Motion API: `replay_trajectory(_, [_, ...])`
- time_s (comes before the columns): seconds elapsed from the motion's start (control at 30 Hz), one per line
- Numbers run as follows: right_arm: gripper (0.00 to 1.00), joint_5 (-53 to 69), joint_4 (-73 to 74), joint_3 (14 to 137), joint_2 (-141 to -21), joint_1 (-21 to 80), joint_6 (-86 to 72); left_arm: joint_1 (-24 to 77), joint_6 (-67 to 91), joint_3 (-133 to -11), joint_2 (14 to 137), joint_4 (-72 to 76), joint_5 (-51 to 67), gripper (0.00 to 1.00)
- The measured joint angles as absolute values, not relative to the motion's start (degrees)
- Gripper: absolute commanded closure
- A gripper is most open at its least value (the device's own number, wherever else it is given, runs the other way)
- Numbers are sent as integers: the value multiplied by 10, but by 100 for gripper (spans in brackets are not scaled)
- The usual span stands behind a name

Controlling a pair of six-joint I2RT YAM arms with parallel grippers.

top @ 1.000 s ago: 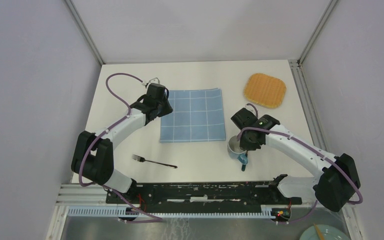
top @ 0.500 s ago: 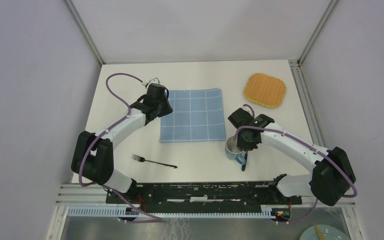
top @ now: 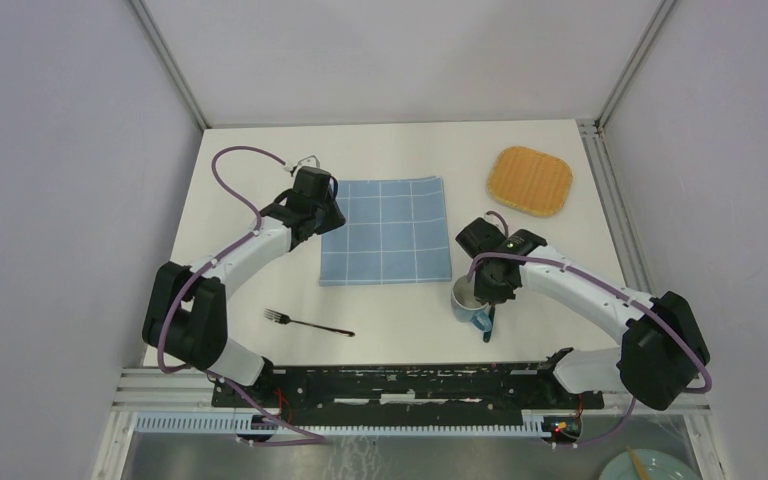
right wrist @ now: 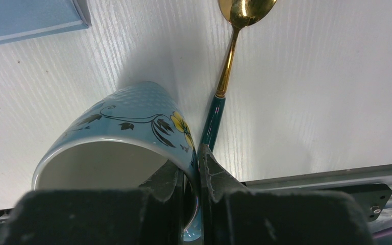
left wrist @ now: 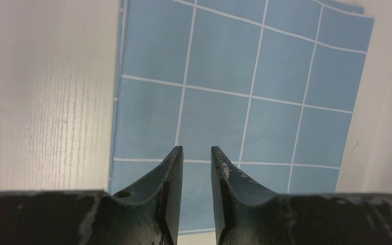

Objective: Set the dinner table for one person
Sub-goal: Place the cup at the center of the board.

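So my right jaws are pinching the wall of the blue flowered mug (right wrist: 132,127), one finger inside the rim and one outside. From above, my own wrist is covering the mug's right side, so I can't tell whether its base is touching the tabletop (top: 400,150) or tipping off it. The gold spoon (right wrist: 229,66) with the teal handle is lying just right of the mug, and its handle end is disappearing behind my outer finger, so whether they're touching is hard to say. My left jaws are hanging a little apart over the blue checked cloth (left wrist: 245,76) with nothing between them, and they're cutting off its near edge in that wrist view. From above, that arm is also hiding the cloth's far left corner. The white tabletop is filling the whole work area. The orange woven mat (top: 530,181) is sitting toward the far right corner, the fork (top: 308,323) is lying near the front edge on the left, and bare white is showing between the fork and the mug.
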State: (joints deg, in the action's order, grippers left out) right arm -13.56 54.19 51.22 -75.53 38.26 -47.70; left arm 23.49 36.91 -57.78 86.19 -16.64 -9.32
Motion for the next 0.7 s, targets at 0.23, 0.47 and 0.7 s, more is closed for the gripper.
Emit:
replay_trajectory(0.23, [74, -136, 540, 512, -756, 383, -477, 235, 369, -578, 860, -166, -93, 66])
replay_trajectory(0.47, [69, -135, 537, 512, -754, 383, -475, 235, 369, -578, 858, -166, -93, 66])
replay_trajectory(0.7, [67, -137, 543, 520, -745, 383, -475, 235, 369, -578, 858, -166, -93, 66])
